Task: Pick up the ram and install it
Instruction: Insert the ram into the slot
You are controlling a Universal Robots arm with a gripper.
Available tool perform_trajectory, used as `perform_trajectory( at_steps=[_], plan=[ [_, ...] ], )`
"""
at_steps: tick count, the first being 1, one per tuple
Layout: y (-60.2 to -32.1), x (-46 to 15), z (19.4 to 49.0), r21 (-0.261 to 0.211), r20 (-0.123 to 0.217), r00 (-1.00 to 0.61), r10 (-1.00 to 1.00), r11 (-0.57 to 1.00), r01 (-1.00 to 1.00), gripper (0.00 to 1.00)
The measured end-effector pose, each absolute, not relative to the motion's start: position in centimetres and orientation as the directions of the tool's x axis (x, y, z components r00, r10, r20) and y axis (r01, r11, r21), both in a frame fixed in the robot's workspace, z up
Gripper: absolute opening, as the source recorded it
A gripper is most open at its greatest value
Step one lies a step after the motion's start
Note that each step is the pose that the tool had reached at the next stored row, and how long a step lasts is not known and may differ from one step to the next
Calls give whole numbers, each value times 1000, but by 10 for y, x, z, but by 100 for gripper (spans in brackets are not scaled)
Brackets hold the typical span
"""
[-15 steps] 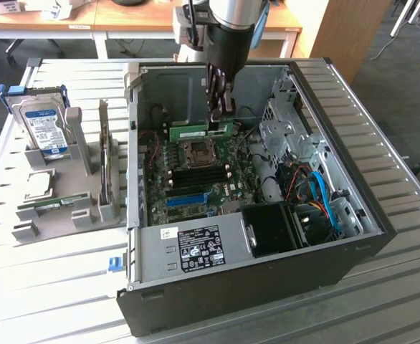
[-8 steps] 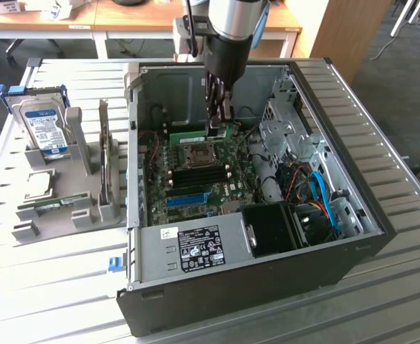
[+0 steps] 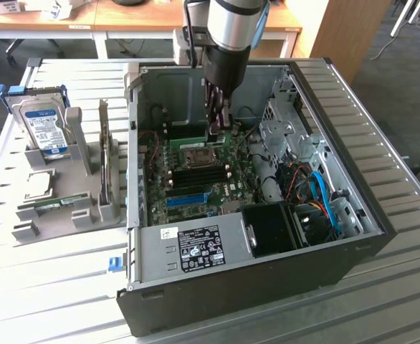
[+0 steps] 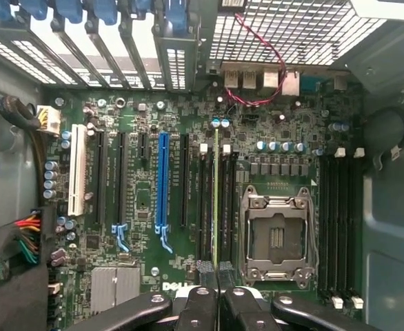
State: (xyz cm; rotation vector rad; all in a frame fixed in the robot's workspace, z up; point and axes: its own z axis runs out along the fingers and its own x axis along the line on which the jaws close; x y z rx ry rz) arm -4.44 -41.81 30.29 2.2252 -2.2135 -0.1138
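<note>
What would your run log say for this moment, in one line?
end effector: shut on ram | ram: edge-on, lined up with slots beside CPU socket | seated: cannot tell

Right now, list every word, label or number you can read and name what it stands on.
"DELL": white letters on the motherboard, wrist view.
Power supply label: print too small to read.
Hard drive, blue label: too blurred to read.
The ram in the end effector: seen edge-on, no text readable.
</note>
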Motion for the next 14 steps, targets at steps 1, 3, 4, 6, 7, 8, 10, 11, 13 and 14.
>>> perform_trajectory(
  at_steps=[1, 3, 4, 6, 7, 8, 10, 11, 13, 14],
  plan=[
    [-418, -44, 301, 52, -51, 4, -999, -7, -999, 12],
    [-418, -44, 298, 51, -51, 4, -999, -7, -999, 12],
    [-418, -44, 297, 51, -51, 4, -999, -7, -999, 12],
    [-418, -44, 294, 51, -51, 4, -999, -7, -999, 12],
    [-418, -44, 293, 51, -51, 4, -999, -7, -999, 12],
    [-418, -44, 291, 51, -51, 4, -999, -7, -999, 12],
    [-418, -44, 289, 51, -51, 4, -999, -7, -999, 12],
    [-418, -44, 287, 51, -51, 4, -999, -7, -999, 12],
    [-418, -44, 284, 50, -51, 4, -999, -7, -999, 12],
    [-418, -44, 283, 50, -51, 4, -999, -7, -999, 12]
  ],
)
